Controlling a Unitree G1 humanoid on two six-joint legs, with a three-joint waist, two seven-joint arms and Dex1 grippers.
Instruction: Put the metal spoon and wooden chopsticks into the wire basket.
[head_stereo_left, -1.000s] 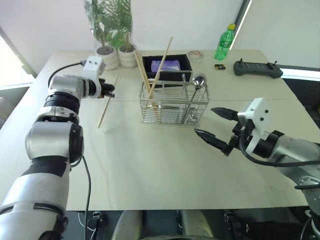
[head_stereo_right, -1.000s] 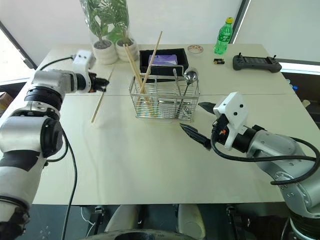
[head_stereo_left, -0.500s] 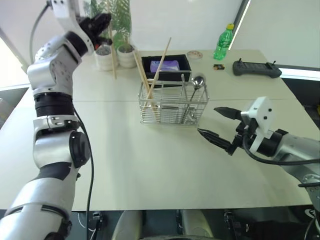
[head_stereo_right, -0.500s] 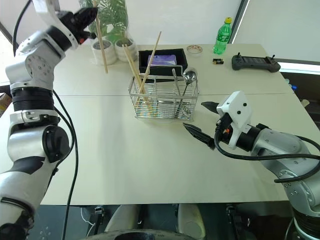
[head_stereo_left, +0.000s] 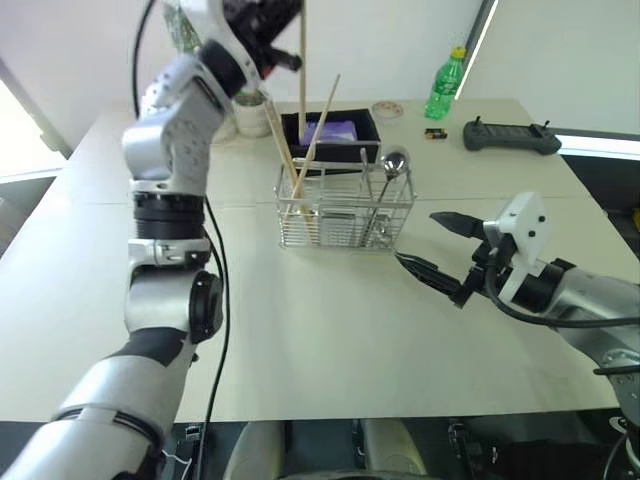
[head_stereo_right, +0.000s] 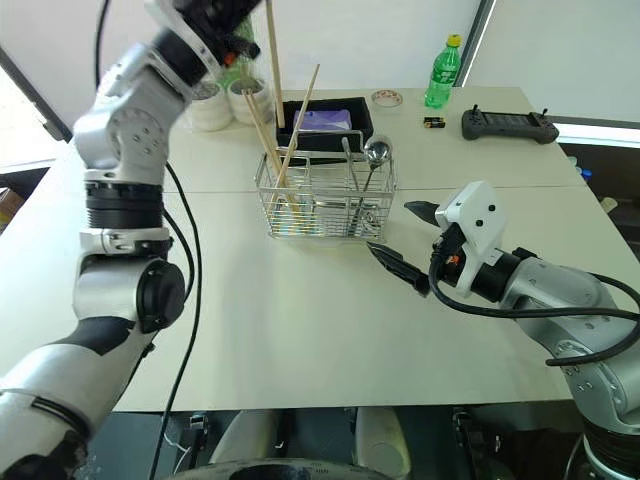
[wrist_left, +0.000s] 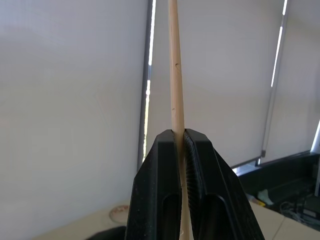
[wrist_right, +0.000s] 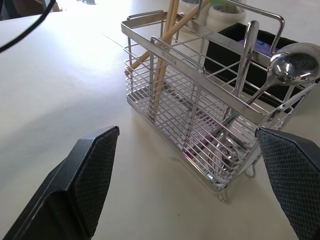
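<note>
While your left hand (wrist_left: 181, 145) is raised above the far side of the counter (head_stereo_left: 300, 330), its fingers (wrist_left: 157, 190) are pressed together on one wooden chopstick (head_stereo_left: 302, 60), which hangs upright from that hand, its lower end over the wire basket (head_stereo_left: 345, 210).

Item, wire basket: it stands on the counter below your left hand, and just beyond your right hand (head_stereo_left: 433, 245).

Item, wooden chopsticks (head_stereo_left: 298, 150): three more lean crossed in the basket's end compartment, the end farther from your right hand.

Item, metal spoon (head_stereo_left: 392, 175): it stands bowl-up in the basket's other end, the one nearest your right hand, with a second metal handle leaning beside it.

Item, right hand: its fingers (wrist_right: 87, 170) are spread wide and hold nothing, pointing at the basket from close by, clear of its wire.

Item, black tray (head_stereo_left: 335, 130): it sits just behind the basket, under your left hand's side.

Item, green bottle (head_stereo_left: 448, 85) and black controller (head_stereo_left: 512, 135): both lie well beyond your right hand, at the counter's far edge.
</note>
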